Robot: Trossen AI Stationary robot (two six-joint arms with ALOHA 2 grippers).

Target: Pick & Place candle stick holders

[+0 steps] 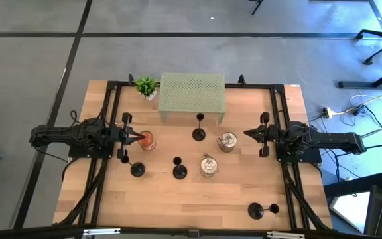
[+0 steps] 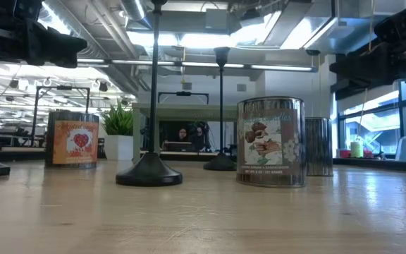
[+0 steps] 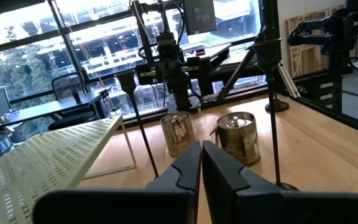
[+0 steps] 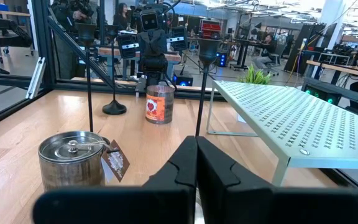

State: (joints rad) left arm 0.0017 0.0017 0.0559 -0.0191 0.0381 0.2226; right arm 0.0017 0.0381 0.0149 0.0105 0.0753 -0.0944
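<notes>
four slim black candle stick holders stand upright on the bench (image 1: 237,199), none in any grip. one (image 1: 198,135) is just in front of the green perforated riser (image 1: 192,96), ahead of the right claw (image 1: 247,133) with a silver jar (image 1: 227,141) between them. two more, (image 1: 179,171) and (image 1: 137,169), stand ahead of the left claw (image 1: 140,137) and off to one side of it, past the orange jar (image 1: 147,140) that sits right at its tip. the fourth (image 1: 255,211) is off to the side of the right claw, near the bench edge, well apart from the rest.

both claws are pinched narrow, fingers nearly meeting, holding nothing; the wrist views show this for the left (image 3: 201,163) and the right (image 4: 196,158).

these pieces look rigid and probably metal, fairly light, with most weight in the disc base. the stem is thin, smooth and likely slippery, so a tall holder could tip easily if nudged near the cup. the safest grasp seems to be low to mid stem, fingers squarely across it, lifting straight up. a claw must open before approaching, and the jars close by leave little room for error.
</notes>
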